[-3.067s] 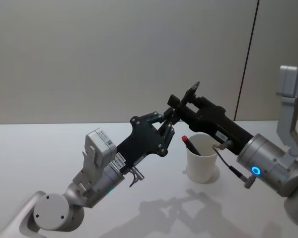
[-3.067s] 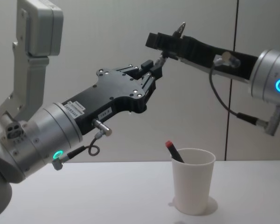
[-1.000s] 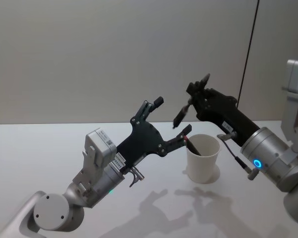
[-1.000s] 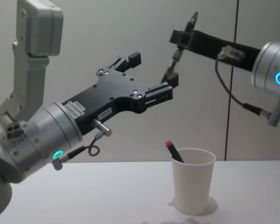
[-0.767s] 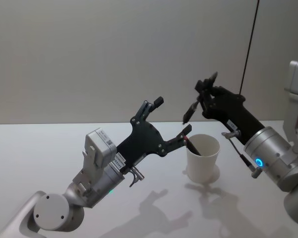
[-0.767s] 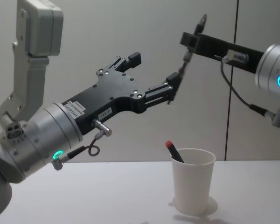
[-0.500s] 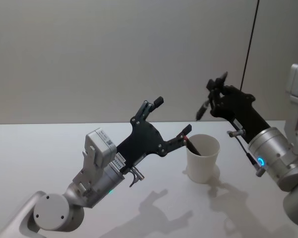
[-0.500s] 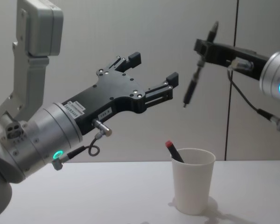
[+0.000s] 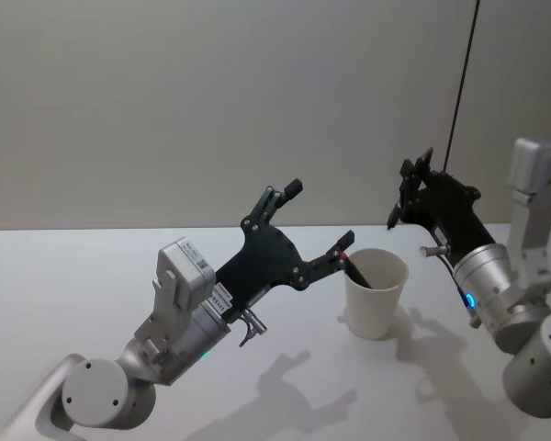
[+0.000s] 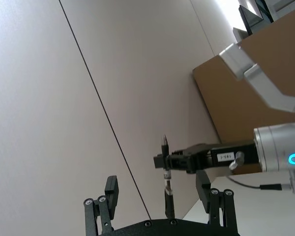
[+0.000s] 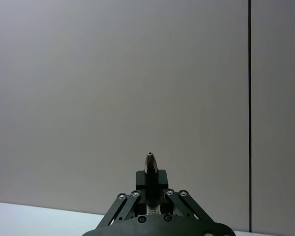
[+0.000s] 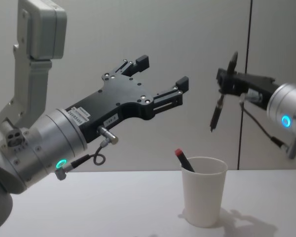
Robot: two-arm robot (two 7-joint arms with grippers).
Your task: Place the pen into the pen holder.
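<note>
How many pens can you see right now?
2: a dark pen gripped in the right hand above the pen holder, and a red-capped pen already standing inside it.

Pen holder (image 12: 204, 195): white paper cup, matt, smooth wall, rolled rim. Pen inside cup (image 12: 183, 159): dark body, red cap, slight plastic sheen. Pen (image 12: 216, 112) in right gripper (image 12: 228, 84): dark barrel, looks plastic, metallic-looking tip. Left gripper (image 12: 160, 76): black matt plates, small bright metal screws. Right gripper same black matt finish. Arm housings: silver-grey, satin metallic look, light-grey plastic-looking blocks. Table (image 12: 113, 207): white, smooth, faint sheen. Wall behind: grey, matt, flat panels.
</note>
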